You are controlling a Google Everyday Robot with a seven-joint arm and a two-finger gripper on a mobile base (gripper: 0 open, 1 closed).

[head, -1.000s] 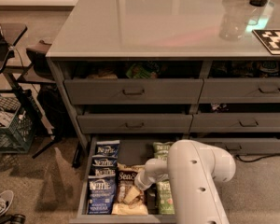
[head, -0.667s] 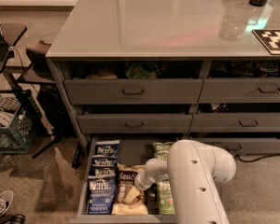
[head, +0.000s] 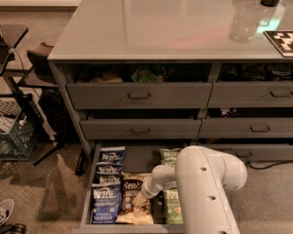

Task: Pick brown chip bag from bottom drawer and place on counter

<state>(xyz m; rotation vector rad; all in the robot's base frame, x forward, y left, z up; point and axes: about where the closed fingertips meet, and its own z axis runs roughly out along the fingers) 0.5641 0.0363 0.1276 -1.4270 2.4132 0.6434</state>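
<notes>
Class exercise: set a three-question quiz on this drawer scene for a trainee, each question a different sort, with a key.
1. True or false: the brown chip bag lies on the counter.
2. Where are the jaws? A) above the counter B) down in the bottom drawer, by the brown chip bag
3. Fill in: the bags left of the brown one are ____ in colour.
Key: 1 false; 2 B; 3 blue.

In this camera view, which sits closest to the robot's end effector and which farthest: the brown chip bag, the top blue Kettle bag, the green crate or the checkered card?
The end effector is down in the bottom drawer.
1. Brown chip bag, right beneath it.
2. Top blue Kettle bag, at the drawer's back left.
3. Green crate, on the floor, far left.
4. Checkered card, on the counter, far right.
</notes>
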